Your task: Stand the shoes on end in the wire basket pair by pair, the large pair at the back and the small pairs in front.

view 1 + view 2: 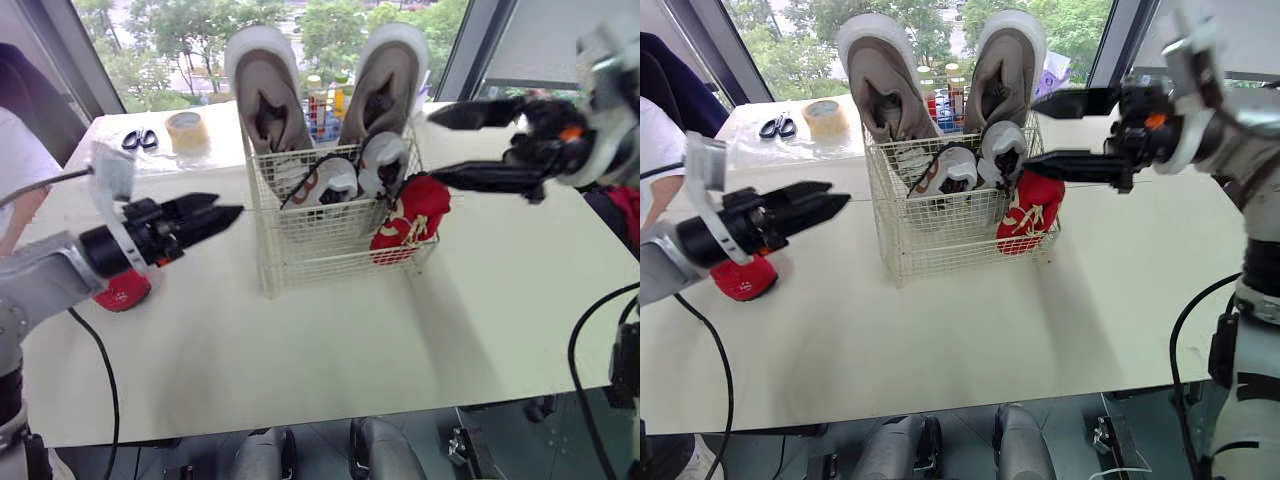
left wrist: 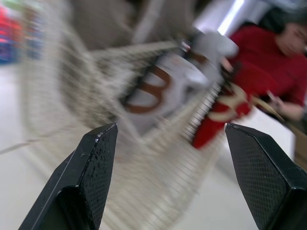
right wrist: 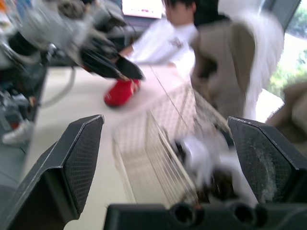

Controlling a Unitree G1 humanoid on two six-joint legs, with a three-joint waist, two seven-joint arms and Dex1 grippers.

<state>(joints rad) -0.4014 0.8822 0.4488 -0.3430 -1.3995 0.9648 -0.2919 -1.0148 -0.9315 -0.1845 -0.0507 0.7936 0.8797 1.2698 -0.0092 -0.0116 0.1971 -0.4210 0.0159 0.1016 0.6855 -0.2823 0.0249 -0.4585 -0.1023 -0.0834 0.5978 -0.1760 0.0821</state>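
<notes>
From where I stand the job looks most of the way done. The wire basket (image 1: 330,250) sits mid-table with the large tan shoes (image 1: 265,90) standing on end along its back, soles to the window, and the small white-and-brown pair (image 1: 325,180) upright in front of them. One red shoe (image 1: 410,215) leans at the basket's front right corner, though I cannot tell whether it sits fully inside the wire. Its mate, the other red shoe (image 1: 122,290), lies out on the table, just behind the left arm, so I judge that one remains to be picked up and stood beside its partner. The left gripper (image 1: 225,207) hangs empty beside the basket, pointing at it, its fingers parted. The right gripper (image 1: 432,148) hovers above the basket's right side, spread wide and holding nothing. The table (image 1: 300,350) is plain white, with a roll of tape (image 1: 186,128) and scissors (image 1: 140,139) at the far corner. Behind are tall windows with green trees, and a person in a white sleeve (image 1: 15,170) sits at the left edge.
</notes>
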